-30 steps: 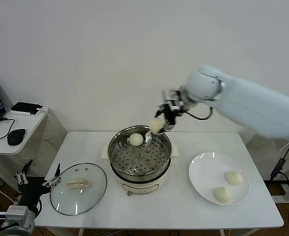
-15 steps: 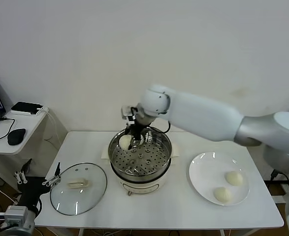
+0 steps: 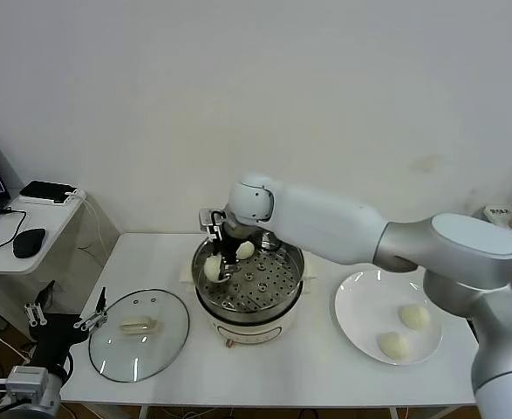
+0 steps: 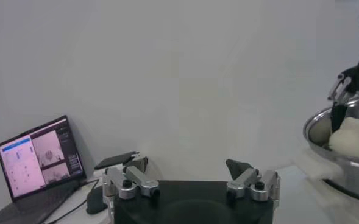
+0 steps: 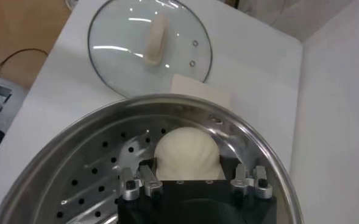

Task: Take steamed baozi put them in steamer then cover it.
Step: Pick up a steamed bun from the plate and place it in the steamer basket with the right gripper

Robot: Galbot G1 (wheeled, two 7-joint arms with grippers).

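Head view: white table (image 3: 308, 375) against a plain pale wall, with the steamer (image 3: 249, 284) as the centre of everything. The right gripper (image 3: 217, 262) reaches down at the steamer's left rim, closed around a baozi (image 3: 212, 267); another bun (image 3: 245, 250) sits inside near the back. The glass cover (image 3: 139, 333) lies flat on the table left of the steamer, and a white plate (image 3: 388, 316) to its right carries two more buns (image 3: 414, 316). A side desk with a mouse (image 3: 29, 242) stands further left.

Left wrist view: left gripper (image 4: 191, 181) is parked well left of the steamer, fingers spread wide, nothing in them, laptop (image 4: 39, 159) behind.

Right wrist view: the held bun (image 5: 187, 154) is just above the perforated floor.
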